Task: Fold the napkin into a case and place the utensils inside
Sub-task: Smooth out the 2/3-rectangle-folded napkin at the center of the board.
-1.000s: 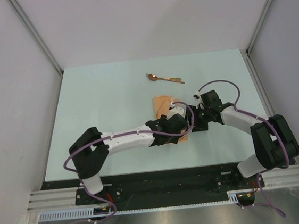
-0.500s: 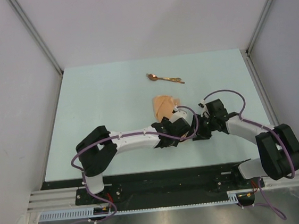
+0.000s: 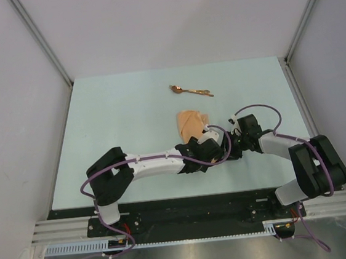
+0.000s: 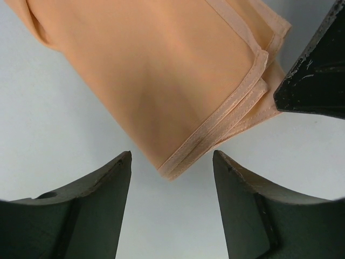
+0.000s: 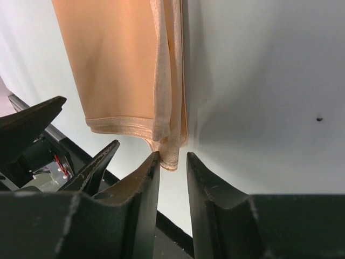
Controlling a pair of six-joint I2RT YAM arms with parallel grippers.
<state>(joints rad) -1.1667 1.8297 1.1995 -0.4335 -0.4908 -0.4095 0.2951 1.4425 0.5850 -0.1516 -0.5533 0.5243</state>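
Observation:
The peach-orange napkin [image 3: 192, 122] lies folded in layers at the table's middle, its near end hidden under both wrists. My left gripper [image 4: 171, 156] stands open, fingers either side of a hemmed corner of the napkin [image 4: 161, 70] without touching it. From the right, my right gripper [image 5: 173, 155] has its jaws narrow but still apart around the tip of another napkin [image 5: 118, 65] corner; the cloth touches the left finger only. The utensils [image 3: 190, 90], thin copper-gold pieces, lie together farther back, away from both grippers.
The pale table [image 3: 116, 123] is walled by white panels left, right and behind. A right fingertip [image 4: 318, 70] shows at the left wrist view's edge; the left gripper's fingers [image 5: 32, 129] stand close beside the right gripper. The black front rail [image 3: 187, 208] runs near.
My right gripper has drawn in to the napkin's near corner and narrowed its jaws a lot. The left gripper has shifted slightly toward me and opened a little wider.

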